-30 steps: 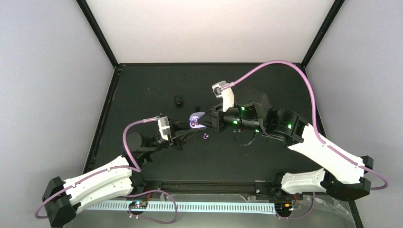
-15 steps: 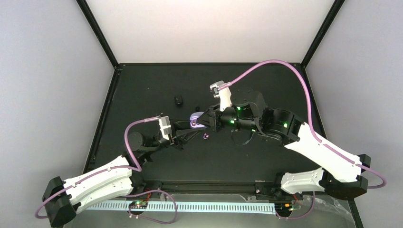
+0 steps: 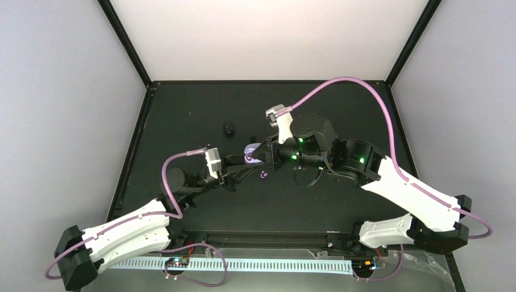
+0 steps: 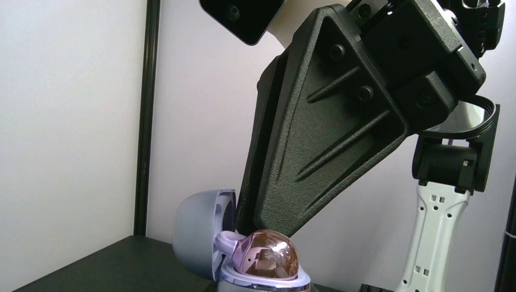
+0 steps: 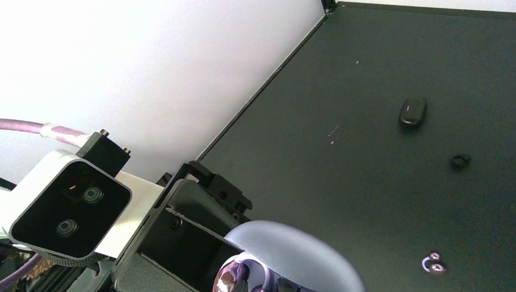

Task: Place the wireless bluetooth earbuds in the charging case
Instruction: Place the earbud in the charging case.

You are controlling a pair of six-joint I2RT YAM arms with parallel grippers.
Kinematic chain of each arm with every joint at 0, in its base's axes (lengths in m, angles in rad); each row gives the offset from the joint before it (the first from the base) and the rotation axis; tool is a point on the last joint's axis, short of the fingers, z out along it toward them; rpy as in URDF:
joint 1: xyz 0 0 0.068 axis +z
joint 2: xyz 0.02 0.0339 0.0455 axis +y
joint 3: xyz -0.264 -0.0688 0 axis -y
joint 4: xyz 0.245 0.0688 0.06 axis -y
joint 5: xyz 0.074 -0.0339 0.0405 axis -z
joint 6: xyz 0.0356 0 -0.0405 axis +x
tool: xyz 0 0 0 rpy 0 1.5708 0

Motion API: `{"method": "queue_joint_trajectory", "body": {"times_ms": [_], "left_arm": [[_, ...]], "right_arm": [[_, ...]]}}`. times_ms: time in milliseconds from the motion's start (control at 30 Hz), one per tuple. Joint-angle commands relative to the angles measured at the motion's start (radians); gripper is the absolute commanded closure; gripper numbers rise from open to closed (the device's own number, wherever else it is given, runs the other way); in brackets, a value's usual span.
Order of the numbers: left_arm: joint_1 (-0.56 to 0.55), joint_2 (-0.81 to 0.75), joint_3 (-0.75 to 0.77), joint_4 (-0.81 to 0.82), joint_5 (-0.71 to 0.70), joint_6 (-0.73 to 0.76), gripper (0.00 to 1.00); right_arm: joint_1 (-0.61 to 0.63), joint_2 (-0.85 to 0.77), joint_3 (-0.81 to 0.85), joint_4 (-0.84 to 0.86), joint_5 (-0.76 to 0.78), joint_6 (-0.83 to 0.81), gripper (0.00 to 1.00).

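The lavender charging case (image 4: 198, 234) stands open at the bottom of the left wrist view, lid up. A glossy purple earbud (image 4: 268, 255) sits in its base. My left gripper (image 3: 243, 163) reaches to the case (image 3: 249, 154) and appears shut on it; its fingers do not show in its own view. My right gripper (image 3: 260, 152) is right against the case, and one of its fingers (image 4: 316, 140) comes down behind the lid and bud. Its jaw gap is hidden. A second purple-and-white earbud (image 3: 263, 175) lies on the table just in front; it also shows in the right wrist view (image 5: 433, 263).
A black case (image 3: 228, 128) lies closed at the back left, also in the right wrist view (image 5: 412, 111). A tiny black earbud (image 3: 252, 137) lies near it (image 5: 460, 160). The black table's edges meet white walls.
My right arm has shifted a little to the left, closing in on the lavender case. The left arm and the case have barely moved.
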State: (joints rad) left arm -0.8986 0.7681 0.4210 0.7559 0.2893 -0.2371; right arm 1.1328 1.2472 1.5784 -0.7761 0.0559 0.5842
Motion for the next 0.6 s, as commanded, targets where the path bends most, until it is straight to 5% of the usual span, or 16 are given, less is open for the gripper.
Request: {"method": "queue_joint_trajectory", "body": {"times_ms": [0,567], "left_arm": [[-0.008,0.008,0.032,0.022,-0.017,0.015,0.98],[-0.007,0.020,0.037,0.029,-0.027,0.012,0.99]], "right_arm": [[0.010,0.008,0.032,-0.032,0.028,-0.011,0.90],[0.016,-0.005,0.017,-0.022,0.036,-0.014,0.99]]}}
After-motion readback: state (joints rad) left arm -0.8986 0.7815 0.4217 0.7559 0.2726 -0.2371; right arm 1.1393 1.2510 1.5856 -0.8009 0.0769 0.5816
